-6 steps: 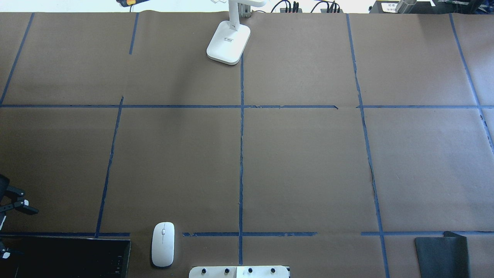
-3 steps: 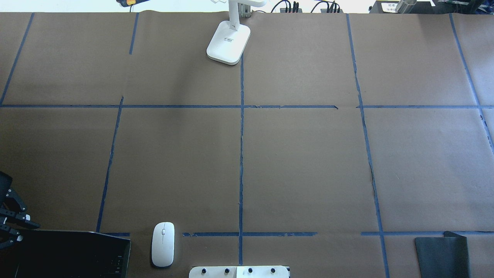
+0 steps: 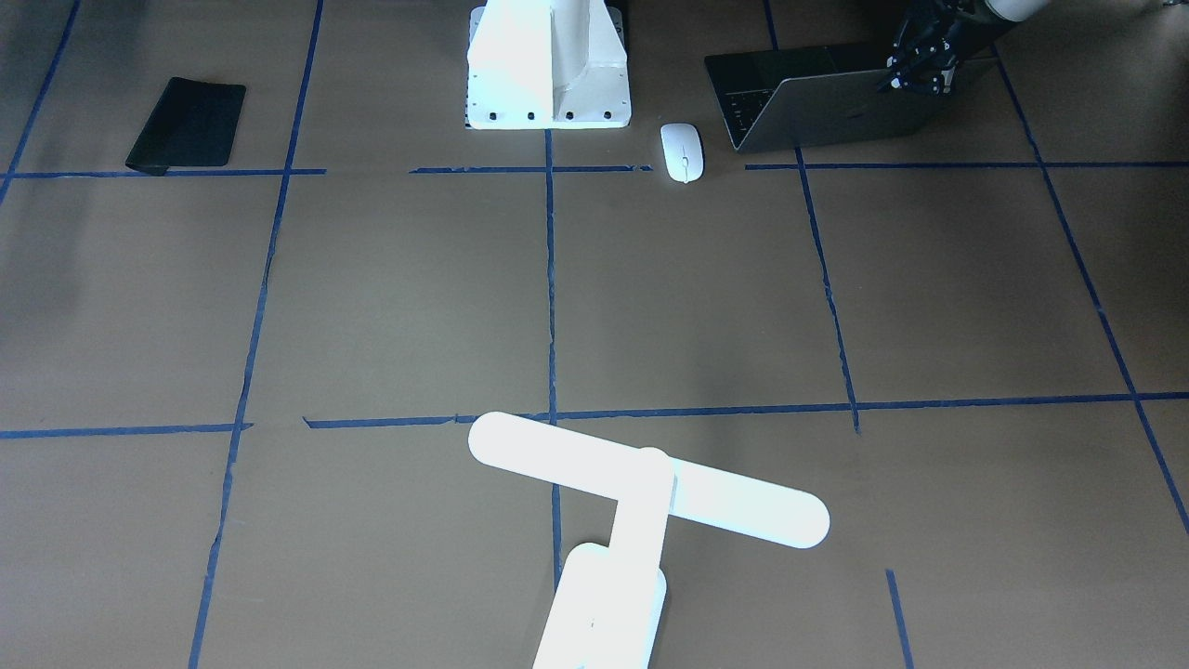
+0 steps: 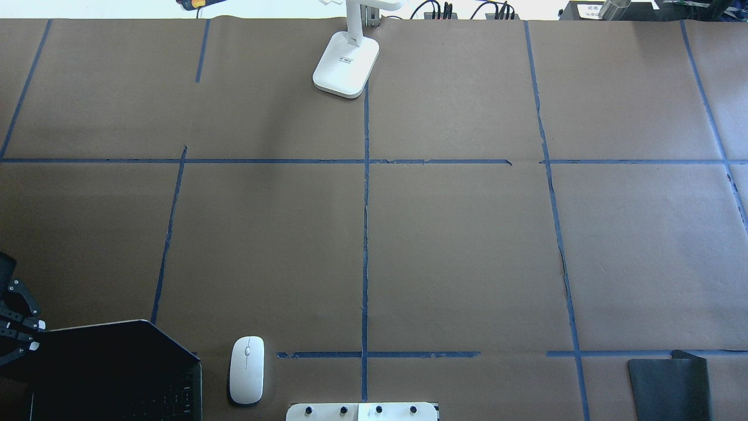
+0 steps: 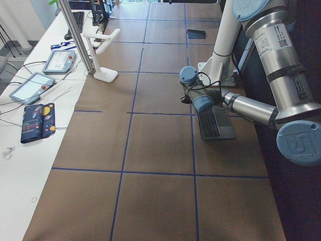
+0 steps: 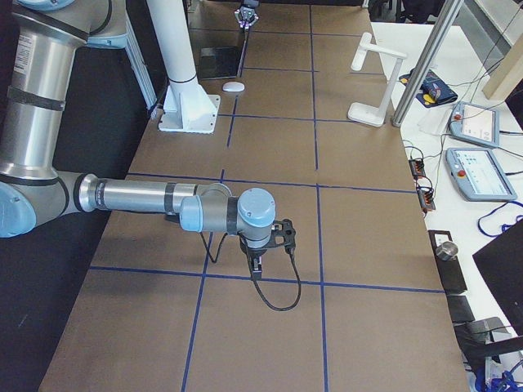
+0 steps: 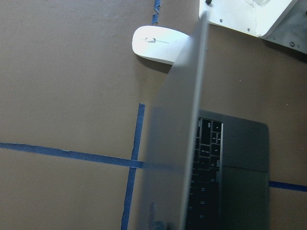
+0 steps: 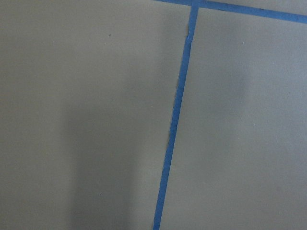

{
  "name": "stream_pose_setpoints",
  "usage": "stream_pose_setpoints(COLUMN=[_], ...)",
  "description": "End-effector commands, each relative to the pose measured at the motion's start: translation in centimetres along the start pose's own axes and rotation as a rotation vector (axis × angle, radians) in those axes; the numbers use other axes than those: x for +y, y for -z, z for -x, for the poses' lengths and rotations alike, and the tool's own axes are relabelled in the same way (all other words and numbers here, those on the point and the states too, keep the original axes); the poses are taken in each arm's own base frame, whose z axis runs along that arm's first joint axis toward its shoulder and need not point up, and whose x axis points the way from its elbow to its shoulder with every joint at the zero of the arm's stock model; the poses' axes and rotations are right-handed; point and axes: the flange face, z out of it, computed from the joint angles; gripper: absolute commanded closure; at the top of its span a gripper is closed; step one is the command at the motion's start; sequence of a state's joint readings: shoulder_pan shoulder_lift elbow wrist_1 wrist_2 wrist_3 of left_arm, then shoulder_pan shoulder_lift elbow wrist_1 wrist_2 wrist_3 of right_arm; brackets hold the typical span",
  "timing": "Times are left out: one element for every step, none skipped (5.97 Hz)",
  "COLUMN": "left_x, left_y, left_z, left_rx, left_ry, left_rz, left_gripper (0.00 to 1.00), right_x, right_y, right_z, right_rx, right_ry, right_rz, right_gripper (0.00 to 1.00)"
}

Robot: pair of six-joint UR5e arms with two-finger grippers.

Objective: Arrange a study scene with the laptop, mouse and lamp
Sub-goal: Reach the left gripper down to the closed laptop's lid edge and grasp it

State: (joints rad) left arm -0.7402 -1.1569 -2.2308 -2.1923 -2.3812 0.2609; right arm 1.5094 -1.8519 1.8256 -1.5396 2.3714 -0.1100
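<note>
Your left hand [image 3: 915,82] pinches the top edge of the lid of the laptop [image 3: 836,111], and the lid stands partly raised over the keys. The mouse [image 3: 682,151] lies on the surface [image 3: 706,297], just beside the laptop's edge farthest from that hand. The lamp [image 3: 650,488] stands well apart. The right hand [image 6: 256,265] hangs over the surface, spread wide.

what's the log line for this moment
left claw: gripping laptop lid edge, lid partly open | right claw: apart, wide open | mouse: beside laptop | lamp: far edge
</note>
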Motion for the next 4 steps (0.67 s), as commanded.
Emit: stream_pose_setpoints(left_x=[-0.5, 0.8, 0.0, -2.5], left_y=[1.2, 3.6, 4.7, 5.7], left_z=[0.9, 2.5, 4.3, 6.7], left_rx=[-0.036, -0.098, -0.129, -0.144], left_ry=[-0.094, -0.173, -0.238, -0.264], left_rz=[-0.021, -0.012, 0.015, 0.039], left_gripper=[1.00, 1.00, 1.00, 1.00], right_x=[0.0, 0.0, 0.0, 0.0], right_y=[0.0, 0.0, 0.0, 0.0], right_z=[0.0, 0.0, 0.0, 0.0], right_rx=[0.000, 0.000, 0.000, 0.000], right_ry=[0.001, 0.001, 0.001, 0.001], right_rz=[-0.001, -0.001, -0.001, -0.001], right_gripper=[0.00, 0.00, 0.00, 0.00])
